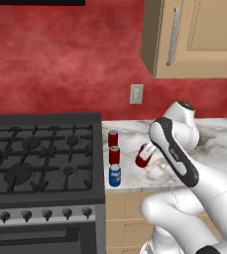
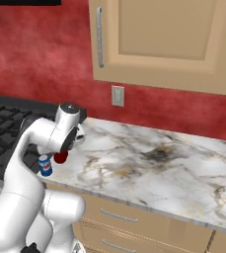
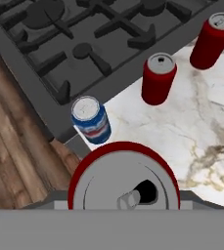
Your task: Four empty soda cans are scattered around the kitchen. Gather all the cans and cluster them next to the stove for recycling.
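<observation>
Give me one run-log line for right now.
jaws: shut on fourth red can, tilted above counter | beside stove: two red cans, blue can | next: set it down

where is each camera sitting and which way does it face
Left base view: behind the arm's left, facing the stove and three standing cans; arm at lower right.
Right base view: behind its right, facing the marble counter; arm at lower left.
Hand view: on the hand, looking down past the held red can.
All share the blue can.
</observation>
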You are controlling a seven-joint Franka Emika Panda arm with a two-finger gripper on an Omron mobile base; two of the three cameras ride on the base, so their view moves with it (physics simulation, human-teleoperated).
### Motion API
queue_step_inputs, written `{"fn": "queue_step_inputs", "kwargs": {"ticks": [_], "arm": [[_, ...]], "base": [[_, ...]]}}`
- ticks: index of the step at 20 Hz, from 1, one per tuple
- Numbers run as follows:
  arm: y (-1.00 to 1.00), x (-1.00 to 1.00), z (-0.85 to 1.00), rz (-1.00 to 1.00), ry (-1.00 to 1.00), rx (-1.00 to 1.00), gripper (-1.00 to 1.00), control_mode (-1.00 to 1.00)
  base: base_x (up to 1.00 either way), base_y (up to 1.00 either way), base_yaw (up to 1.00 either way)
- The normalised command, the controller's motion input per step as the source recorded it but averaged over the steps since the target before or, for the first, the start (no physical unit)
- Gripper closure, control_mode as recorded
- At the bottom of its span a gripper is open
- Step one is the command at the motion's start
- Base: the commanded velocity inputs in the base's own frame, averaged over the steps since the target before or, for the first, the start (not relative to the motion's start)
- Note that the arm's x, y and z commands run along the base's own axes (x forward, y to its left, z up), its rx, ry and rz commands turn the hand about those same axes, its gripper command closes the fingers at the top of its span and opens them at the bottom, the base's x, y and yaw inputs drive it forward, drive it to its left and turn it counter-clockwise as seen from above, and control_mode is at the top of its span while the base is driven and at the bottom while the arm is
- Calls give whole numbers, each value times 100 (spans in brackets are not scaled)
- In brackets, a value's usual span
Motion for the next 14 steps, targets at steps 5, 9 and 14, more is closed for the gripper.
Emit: {"fn": "queue_step_inputs", "kwargs": {"ticks": [5,9,14], "arm": [[13,35,-18,18,-11,-5,100,-100],[7,34,-23,15,-7,-4,100,-100],[7,24,-20,11,0,-5,100,-100]], "base": [[0,0,0],[0,0,0],[0,0,0]]}}
